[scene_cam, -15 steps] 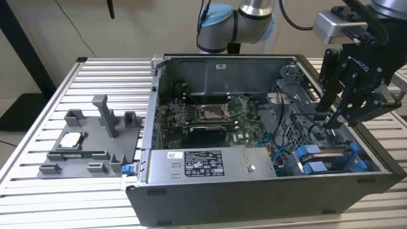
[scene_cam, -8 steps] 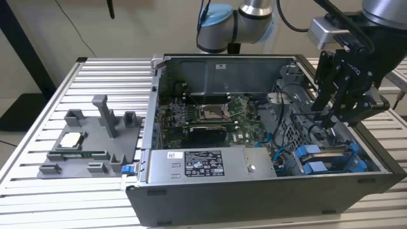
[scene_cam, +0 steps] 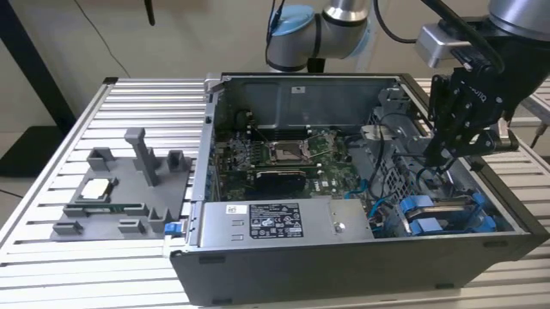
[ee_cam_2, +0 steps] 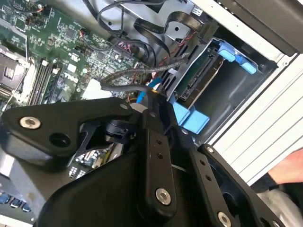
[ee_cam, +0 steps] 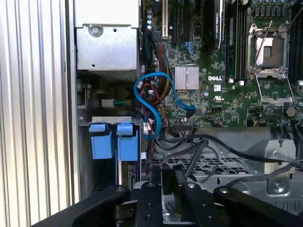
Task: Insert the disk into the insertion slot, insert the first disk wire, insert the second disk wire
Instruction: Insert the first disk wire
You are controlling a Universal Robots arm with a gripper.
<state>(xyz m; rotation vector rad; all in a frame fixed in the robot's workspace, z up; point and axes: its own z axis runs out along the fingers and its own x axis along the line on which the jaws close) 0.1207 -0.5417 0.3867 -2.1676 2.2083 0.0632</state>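
case (scene_cam: 344,273) on table (scene_cam: 129,103) | fixture tray (scene_cam: 112,215) on table, at exterior view's left of case | motherboard (scene_cam: 275,161) in case middle | power-supply box (scene_cam: 284,222) before it | disk (scene_cam: 419,205) in case, at exterior view's right of box

In the exterior view the arm (scene_cam: 339,22) came in from the back, its silver and pale-blue joints held high, and its dark wrist (scene_cam: 516,45) bent over at the exterior view's right. Below the wrist the black gripper (scene_cam: 433,156) hung pointing down, tilted slightly toward the exterior view's left. In both wrist views the gripper (ee_cam_2: 150,97) (ee_cam: 169,178) showed as black bolted linkage bars in the foreground.
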